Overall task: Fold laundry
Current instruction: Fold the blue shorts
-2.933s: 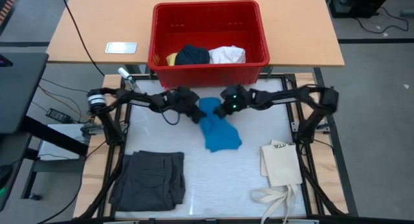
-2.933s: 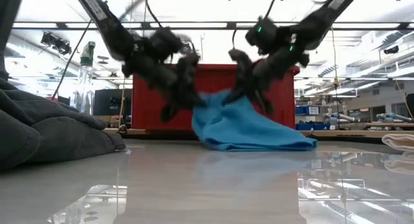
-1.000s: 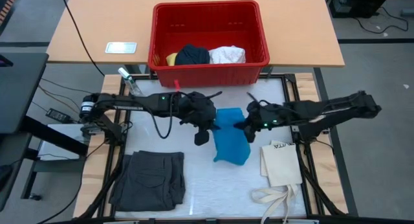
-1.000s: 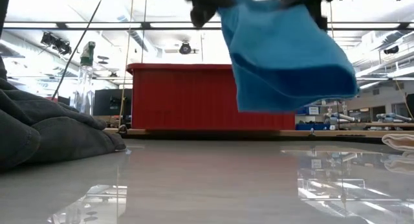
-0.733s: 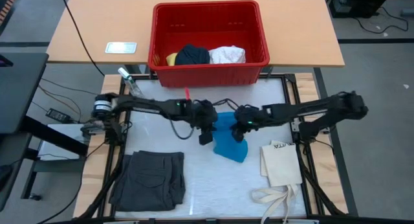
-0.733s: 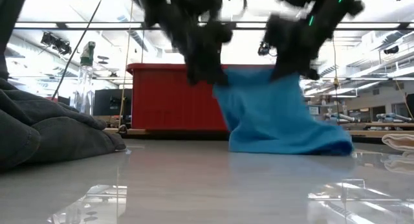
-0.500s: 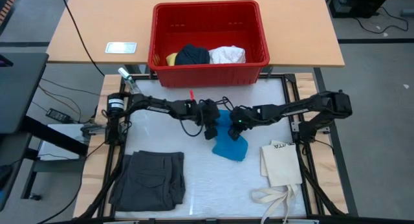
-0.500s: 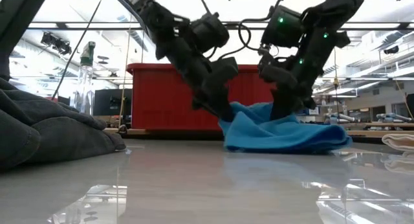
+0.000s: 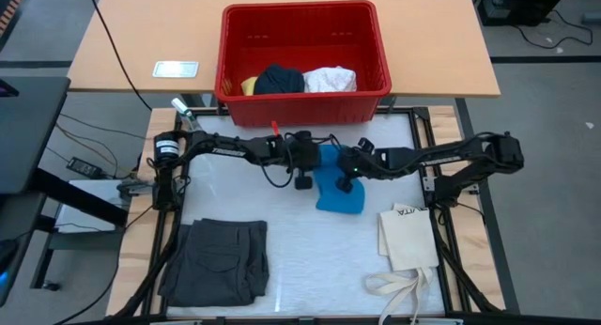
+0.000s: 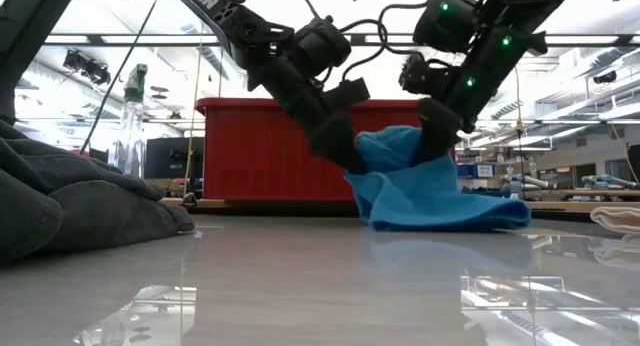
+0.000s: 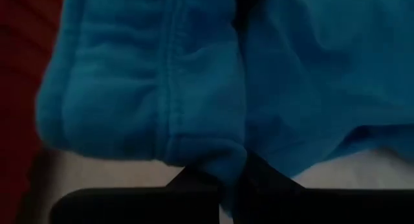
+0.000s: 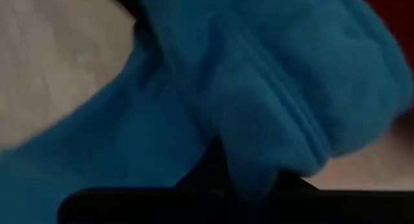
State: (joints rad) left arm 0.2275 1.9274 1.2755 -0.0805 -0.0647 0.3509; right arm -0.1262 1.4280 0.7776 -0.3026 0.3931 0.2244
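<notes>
Both grippers are pinching the bright blue cloth mid-table. The left gripper is clamped on 1 edge, and the right gripper is clamped on the other.

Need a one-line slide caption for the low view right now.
Both arms grip the blue cloth between them, its lower part resting on the table, red basket behind.

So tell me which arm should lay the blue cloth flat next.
Neither alone. The left gripper and the right gripper each pinch an edge of the blue cloth, so probably both together, spreading it on the table.
</notes>
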